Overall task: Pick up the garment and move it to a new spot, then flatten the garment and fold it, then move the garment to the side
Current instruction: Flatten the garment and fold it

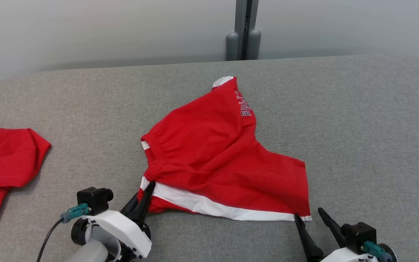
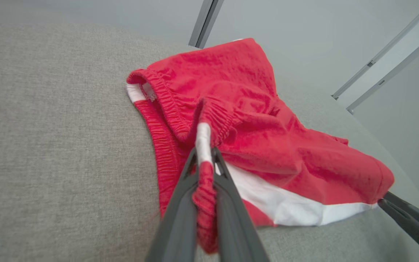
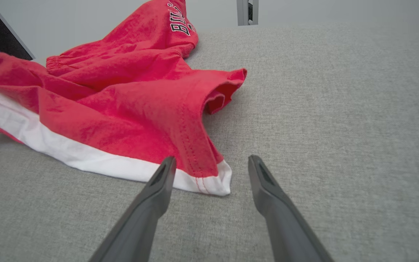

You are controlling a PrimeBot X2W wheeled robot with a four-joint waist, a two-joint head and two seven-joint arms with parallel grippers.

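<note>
The garment (image 1: 216, 153) is a pair of red shorts with a white side stripe and lettering on one leg, lying rumpled in the middle of the grey padded table (image 1: 358, 120). My left gripper (image 1: 150, 187) is shut on the elastic waistband corner at the garment's near left; the left wrist view shows the waistband (image 2: 205, 182) bunched between the two dark fingers. My right gripper (image 1: 308, 215) is open at the near right hem corner; in the right wrist view the white hem corner (image 3: 216, 180) lies between its fingers, still flat on the table.
A second red cloth (image 1: 2, 163) lies crumpled at the table's left edge. Behind the table stands a pale wall with a grey post (image 1: 244, 32). Bare grey surface extends to the right of the garment and along the far edge.
</note>
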